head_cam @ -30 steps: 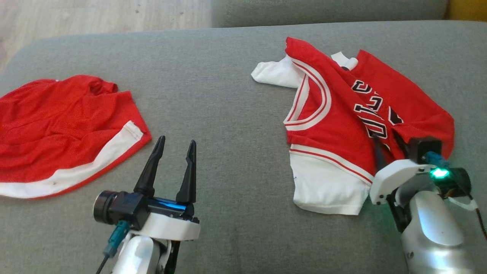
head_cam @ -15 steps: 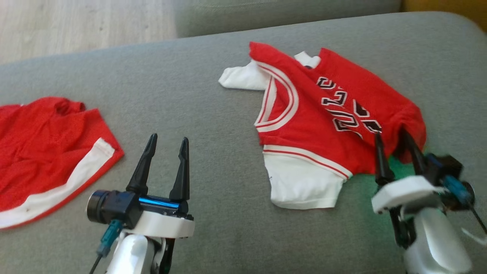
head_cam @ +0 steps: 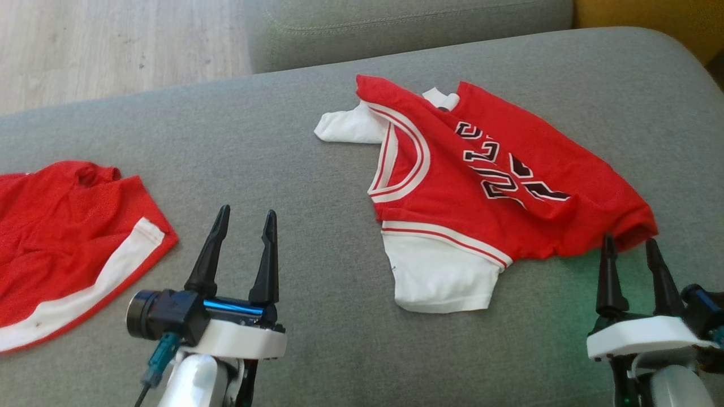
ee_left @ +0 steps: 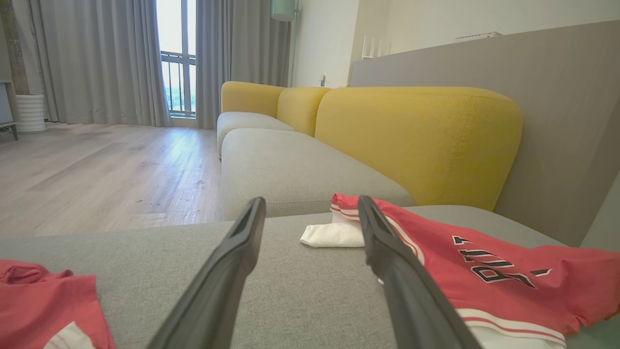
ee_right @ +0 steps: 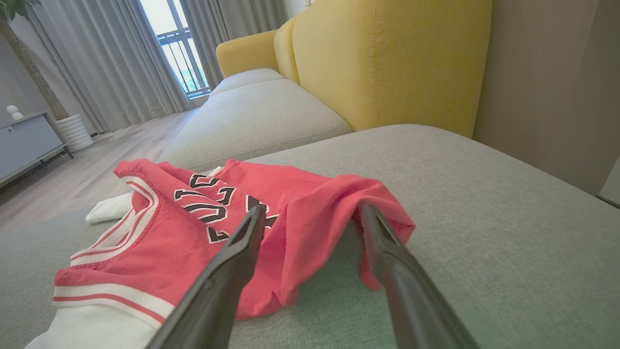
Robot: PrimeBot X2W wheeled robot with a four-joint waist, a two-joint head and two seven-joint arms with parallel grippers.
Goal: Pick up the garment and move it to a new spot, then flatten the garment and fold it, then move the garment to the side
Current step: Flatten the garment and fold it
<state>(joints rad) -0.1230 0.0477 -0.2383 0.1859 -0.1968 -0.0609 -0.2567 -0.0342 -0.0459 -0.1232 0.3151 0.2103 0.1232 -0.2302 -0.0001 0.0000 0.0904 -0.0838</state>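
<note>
OK, L tool (head_cam: 247, 211) & R tool (head_cam: 629, 239) gape empty; jersey (head_cam: 452, 198) crumpled on sofa (head_cam: 317, 186).

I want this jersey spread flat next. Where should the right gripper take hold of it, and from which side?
Best bet: take the bunched red hem corner of the jersey, nearest the open right gripper. Come in low from the robot's own side: that fold lifts off the cushion, giving an edge to pinch, while the rest lies flatter.

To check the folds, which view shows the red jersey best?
The head view: the whole red jersey is seen from above, unobstructed. The right wrist view shows it low and foreshortened; the left wrist view cuts off its lower part.
</note>
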